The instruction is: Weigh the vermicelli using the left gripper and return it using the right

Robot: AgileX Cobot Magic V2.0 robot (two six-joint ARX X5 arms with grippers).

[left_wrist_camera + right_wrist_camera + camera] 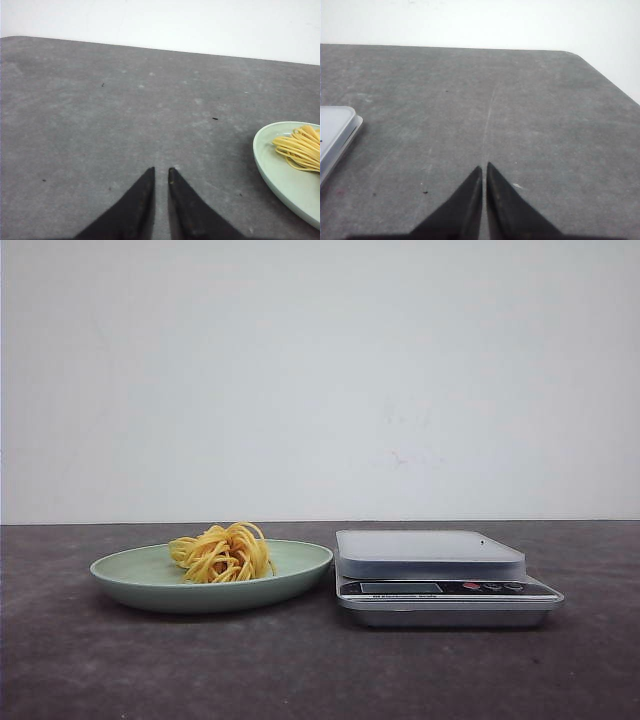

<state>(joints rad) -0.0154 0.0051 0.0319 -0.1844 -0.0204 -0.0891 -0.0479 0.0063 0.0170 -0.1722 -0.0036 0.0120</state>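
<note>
Nearest the front camera sat a silver kitchen scale (447,578) on the dark grey table (300,670), its platform bare. Just beside the scale lay a pale green plate (140,575) with the vermicelli (223,552) nested on it. Away from the scale, the left gripper (161,172) had its fingers nearly together, holding nothing. The right gripper (484,167) was closed and hung over the table beside the scale.
</note>
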